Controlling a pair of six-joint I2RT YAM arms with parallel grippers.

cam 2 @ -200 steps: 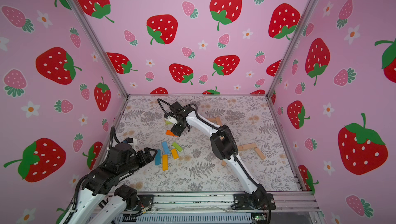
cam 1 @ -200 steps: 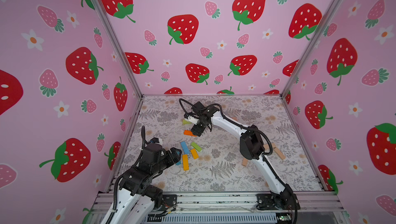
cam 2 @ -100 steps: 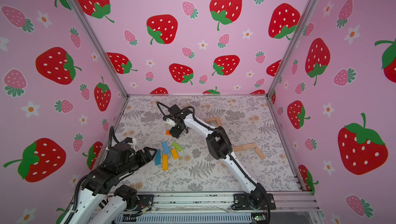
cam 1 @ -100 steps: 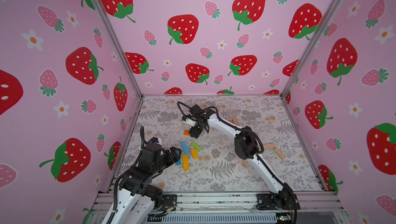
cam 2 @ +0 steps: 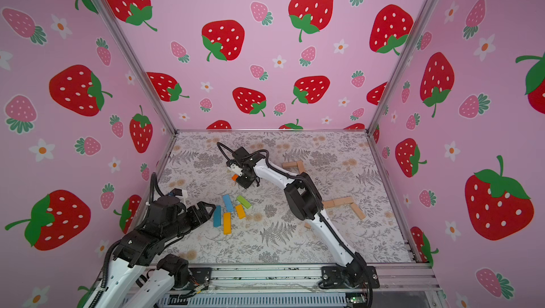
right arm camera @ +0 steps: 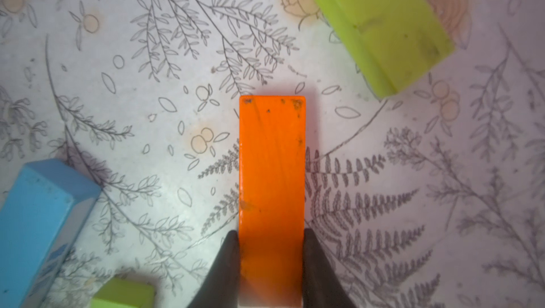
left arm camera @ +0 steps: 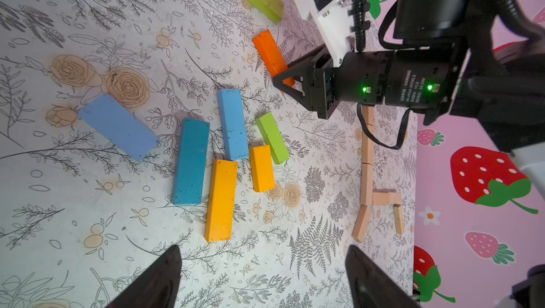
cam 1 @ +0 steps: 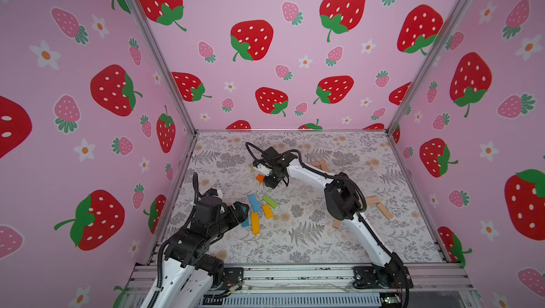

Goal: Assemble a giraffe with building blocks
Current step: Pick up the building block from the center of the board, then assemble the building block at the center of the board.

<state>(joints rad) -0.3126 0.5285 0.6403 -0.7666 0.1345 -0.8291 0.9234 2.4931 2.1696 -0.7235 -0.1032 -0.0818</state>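
In both top views the right end effector (cam 1: pixel 267 180) (cam 2: pixel 241 182) reached far across the floral counter (cam 1: pixel 309 241) and sat over the orange block (cam 1: pixel 259 177) (cam 2: pixel 234 177). From that height it was hard to say whether the block rested on the surface or hung just off it. The left end effector (cam 1: pixel 241 207) hovered with its jaws spread and empty beside a cluster of blue, yellow and green blocks (cam 1: pixel 255 222), while the tan blocks (cam 1: pixel 380 206) lay well apart toward the right side. The left wrist view showed that arm's own fingertips (left arm camera: pixel 159 286) wide apart above bare counter, with the coloured cluster ahead. Beyond it the right end effector (left arm camera: pixel 284 82) pinched one end of the orange block (left arm camera: pixel 269 53), and the tan blocks (left arm camera: pixel 367 156) lay flat as a long neck, body and legs. The right wrist view settled the grip: both dark fingers (right arm camera: pixel 228 262) pressed the long sides of the orange block (right arm camera: pixel 271 159) at one end. A lime block (right arm camera: pixel 380 23) lay ahead and a blue block (right arm camera: pixel 38 218) off to one side, neither touching it. With the hold so near one end, the lift would probably go best slow and straight up with the wrist level. That should keep the free end from drooping or swinging into the lime block on the way to the tan figure.
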